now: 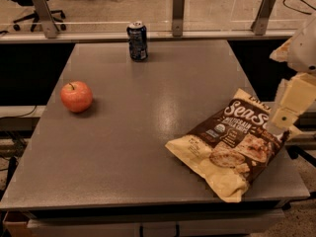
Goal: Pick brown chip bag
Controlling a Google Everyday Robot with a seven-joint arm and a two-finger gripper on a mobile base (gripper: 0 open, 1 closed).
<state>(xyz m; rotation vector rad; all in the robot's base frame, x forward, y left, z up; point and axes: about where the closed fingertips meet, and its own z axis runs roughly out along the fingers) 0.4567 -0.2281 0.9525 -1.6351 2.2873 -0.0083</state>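
Note:
The brown chip bag lies flat on the grey table at its front right. It is dark brown with cream ends and white "Sea Salt" lettering. My gripper, cream-coloured, hangs at the right edge of the view. It is over the bag's far right corner and covers part of the lettering. It does not touch the bag.
A red apple sits on the left side of the table. A dark soda can stands upright at the far edge. A glass railing with metal posts runs behind the table. Office chairs stand beyond it.

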